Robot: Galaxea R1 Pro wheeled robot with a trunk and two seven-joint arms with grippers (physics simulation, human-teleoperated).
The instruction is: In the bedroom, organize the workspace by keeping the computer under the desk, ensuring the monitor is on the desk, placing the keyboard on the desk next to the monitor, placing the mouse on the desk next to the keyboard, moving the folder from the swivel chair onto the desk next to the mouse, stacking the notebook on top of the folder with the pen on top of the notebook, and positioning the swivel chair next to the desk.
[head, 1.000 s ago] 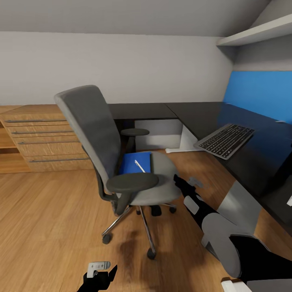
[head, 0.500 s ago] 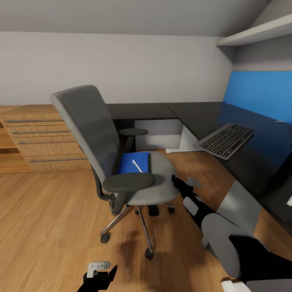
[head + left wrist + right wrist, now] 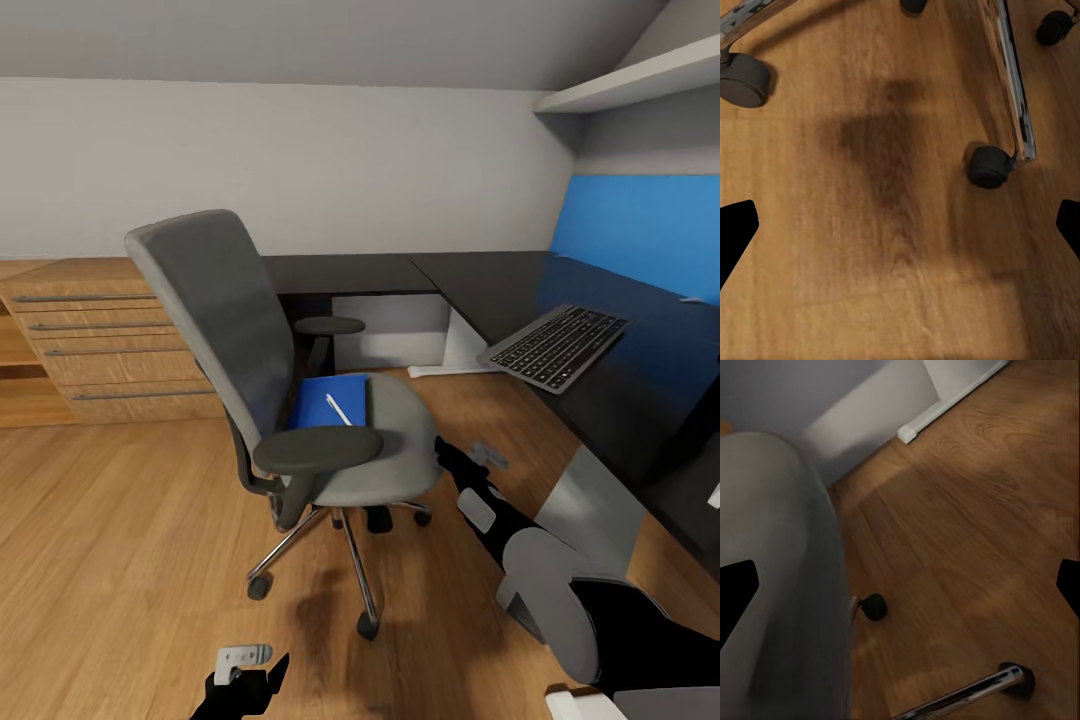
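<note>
Grey swivel chair [image 3: 300,400] stands between wooden drawers [image 3: 100,340] and desk [image 3: 560,330]; both arms' jaws apart.

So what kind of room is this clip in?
Most likely a home office corner, perhaps in a bedroom: a grey swivel chair stands on wood flooring beside a dark L-shaped desk with a keyboard, and a wooden drawer unit lines the wall.

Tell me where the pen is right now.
In the head view, the pen lies on the blue folder on the swivel chair seat, left of the desk and beyond the right gripper.
</note>
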